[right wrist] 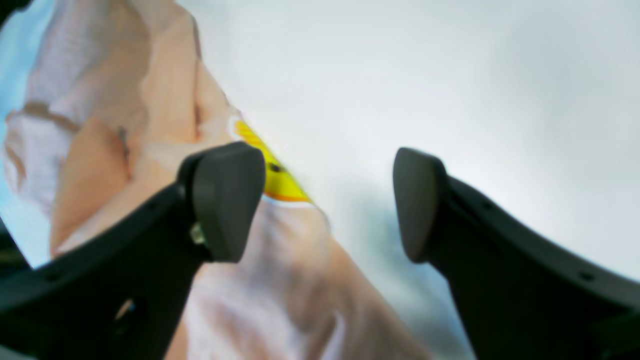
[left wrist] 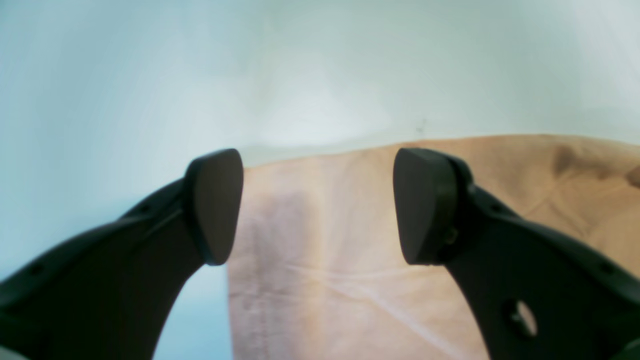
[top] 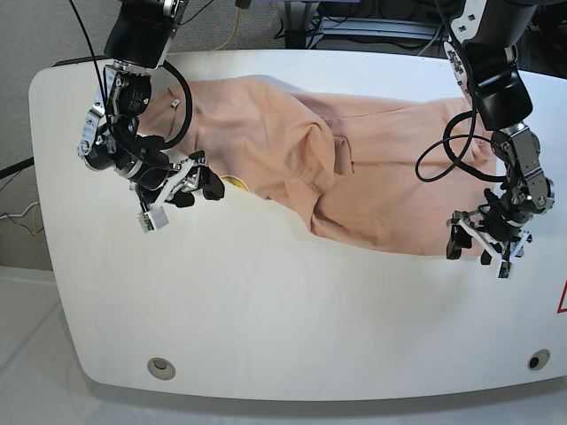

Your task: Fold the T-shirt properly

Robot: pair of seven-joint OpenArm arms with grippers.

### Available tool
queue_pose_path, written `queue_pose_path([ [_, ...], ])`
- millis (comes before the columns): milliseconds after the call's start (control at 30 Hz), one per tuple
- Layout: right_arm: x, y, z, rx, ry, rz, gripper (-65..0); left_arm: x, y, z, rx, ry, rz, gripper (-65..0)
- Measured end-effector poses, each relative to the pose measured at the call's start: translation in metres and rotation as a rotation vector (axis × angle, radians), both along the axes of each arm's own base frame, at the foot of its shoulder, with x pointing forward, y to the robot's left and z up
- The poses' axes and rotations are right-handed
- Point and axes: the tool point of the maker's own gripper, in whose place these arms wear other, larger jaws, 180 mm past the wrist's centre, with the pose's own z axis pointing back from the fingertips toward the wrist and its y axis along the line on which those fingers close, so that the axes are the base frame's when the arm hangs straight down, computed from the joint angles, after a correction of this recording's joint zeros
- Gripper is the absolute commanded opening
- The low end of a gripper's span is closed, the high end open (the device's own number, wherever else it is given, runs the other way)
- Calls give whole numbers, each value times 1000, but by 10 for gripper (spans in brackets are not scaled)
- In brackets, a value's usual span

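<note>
We have the T-shirt (top: 354, 177) lying spread but rumpled across the far half of the white counter (top: 292, 310), with a heavy ridge of bunched cloth near its middle. Our right gripper (top: 197, 183) hangs just over the shirt's near edge, jaws open and holding nothing; its wrist view shows the yellow mark (right wrist: 277, 175) at that edge, just beyond one fingertip. Our left gripper (top: 485, 241) sits at the shirt's opposite corner, jaws likewise open and empty, the cloth edge running between them in the wrist view.

The main risk, as we judge it, is pinching more than one layer: the fabric is wrinkled and doubled in places, so a low bite could drag the whole heap instead of lifting one hem. A shallow bite could also slip off the soft edge.

The near half of the counter lies bare and gives us wide room to draw cloth toward us. The left gripper works closer to the counter's side edge, so room there looks tighter.
</note>
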Motion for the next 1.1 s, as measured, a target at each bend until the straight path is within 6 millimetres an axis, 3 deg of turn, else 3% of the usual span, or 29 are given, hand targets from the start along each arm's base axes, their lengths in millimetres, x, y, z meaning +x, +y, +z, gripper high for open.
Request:
queue_pose_path([
  [300, -25, 17, 16, -91, -47, 121, -224, 0, 1, 4, 19, 6, -5, -210],
  [467, -49, 21, 12, -138, -29, 165, -224, -8, -2, -6, 26, 34, -18, -210],
  [767, -68, 36, 31, -165, -90, 233, -224, -17, -24, -23, 35, 78, -83, -211],
  [1100, -90, 54, 21, -188, -58, 345, -225, -16, -27, -30, 65, 80, -60, -210],
])
